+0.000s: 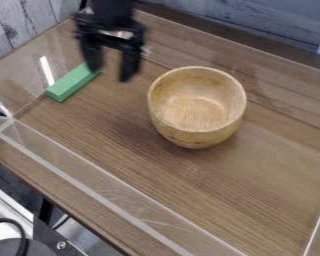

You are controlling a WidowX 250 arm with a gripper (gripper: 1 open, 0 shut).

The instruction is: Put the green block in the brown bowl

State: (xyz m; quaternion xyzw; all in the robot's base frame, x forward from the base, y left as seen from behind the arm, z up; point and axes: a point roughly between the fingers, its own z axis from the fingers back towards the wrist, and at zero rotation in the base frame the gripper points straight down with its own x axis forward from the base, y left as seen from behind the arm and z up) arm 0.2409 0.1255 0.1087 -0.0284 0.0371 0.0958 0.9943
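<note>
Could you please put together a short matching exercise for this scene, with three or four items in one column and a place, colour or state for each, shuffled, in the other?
Items:
1. green block
2. brown bowl
3. gripper
4. table

Descriptions:
A. round, with nothing inside it
B. open, pointing down, just right of the block
C. lying flat near the left edge
D. dark wood grain, carrying the other things

Pairs: 1-C, 2-A, 3-B, 4-D
</note>
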